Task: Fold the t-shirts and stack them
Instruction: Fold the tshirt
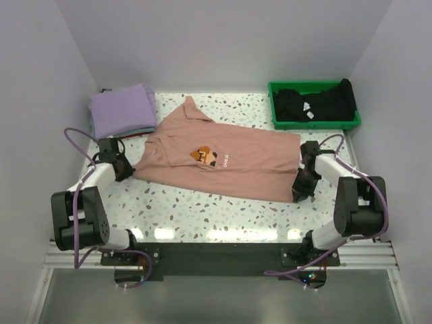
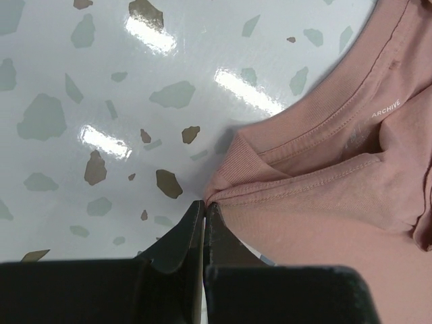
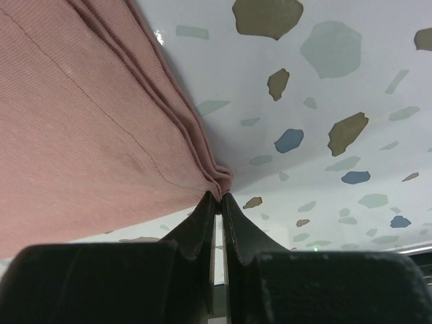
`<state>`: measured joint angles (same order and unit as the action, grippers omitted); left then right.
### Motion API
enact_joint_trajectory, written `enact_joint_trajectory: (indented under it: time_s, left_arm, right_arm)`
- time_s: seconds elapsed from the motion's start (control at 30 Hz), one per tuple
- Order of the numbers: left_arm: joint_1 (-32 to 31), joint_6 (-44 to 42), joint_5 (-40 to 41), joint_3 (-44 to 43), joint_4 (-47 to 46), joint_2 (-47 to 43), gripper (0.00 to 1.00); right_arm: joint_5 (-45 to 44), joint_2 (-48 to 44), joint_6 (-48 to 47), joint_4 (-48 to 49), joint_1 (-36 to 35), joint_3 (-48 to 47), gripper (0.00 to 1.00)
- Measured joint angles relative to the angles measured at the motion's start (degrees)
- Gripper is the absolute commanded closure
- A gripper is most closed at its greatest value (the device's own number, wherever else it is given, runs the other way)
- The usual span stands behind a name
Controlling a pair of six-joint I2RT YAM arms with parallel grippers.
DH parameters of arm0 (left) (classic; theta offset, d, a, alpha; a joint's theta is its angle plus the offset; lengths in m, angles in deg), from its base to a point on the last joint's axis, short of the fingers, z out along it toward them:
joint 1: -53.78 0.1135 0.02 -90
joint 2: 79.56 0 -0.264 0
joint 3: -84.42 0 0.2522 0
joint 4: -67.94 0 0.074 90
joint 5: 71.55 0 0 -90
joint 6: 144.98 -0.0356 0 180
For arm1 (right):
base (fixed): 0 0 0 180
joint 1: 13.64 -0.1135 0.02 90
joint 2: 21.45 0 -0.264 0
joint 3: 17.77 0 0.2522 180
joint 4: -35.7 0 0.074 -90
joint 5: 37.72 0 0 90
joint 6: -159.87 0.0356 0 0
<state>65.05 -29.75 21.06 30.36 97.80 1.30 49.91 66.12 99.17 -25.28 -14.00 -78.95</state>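
The salmon-pink t-shirt (image 1: pixel 223 162) with a brown-orange chest print lies stretched across the middle of the table, collar to the left. My left gripper (image 1: pixel 123 167) is shut on the pink shirt's collar-side edge (image 2: pixel 223 185). My right gripper (image 1: pixel 299 187) is shut on the bunched hem corner (image 3: pixel 217 177) at the shirt's right end. A folded lavender t-shirt (image 1: pixel 121 110) lies at the back left. A black t-shirt (image 1: pixel 314 103) lies crumpled in the green tray.
The green plastic tray (image 1: pixel 317 123) stands at the back right. The speckled white table (image 1: pixel 216 209) shows bare in front of the pink shirt. Walls close in the left, back and right sides.
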Motion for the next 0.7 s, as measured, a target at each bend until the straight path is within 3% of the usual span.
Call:
enact_joint_trajectory:
  time_s: [0.13,0.23,0.43,0.47,0.57,0.7]
  left_arm:
    - [0.0,-0.4,0.7,0.0,1.4,-0.2,0.98]
    - [0.0,-0.9,1.1,0.0,2.7,-0.5,0.81]
    - [0.3,-2.1,3.3,-0.4,5.9,-2.7,0.58]
    - [0.3,-2.3,3.5,-0.7,6.4,-3.4,0.57]
    - [0.3,-2.3,3.6,-2.0,8.0,-5.9,0.53]
    - [-0.3,-2.3,3.6,-5.0,9.6,-9.4,0.53]
  right_arm:
    - [-0.6,-0.7,0.0,0.1,0.0,0.1,1.00]
    - [-1.0,-0.9,0.0,0.1,0.0,0.1,1.00]
    - [-2.5,-2.4,0.2,-0.6,0.0,0.1,0.98]
    - [-2.6,-3.1,0.3,-0.8,0.0,0.1,0.85]
    - [-2.8,-5.1,0.7,-1.4,0.0,0.1,0.61]
    - [-3.2,-6.4,0.7,-2.5,0.0,0.1,0.49]
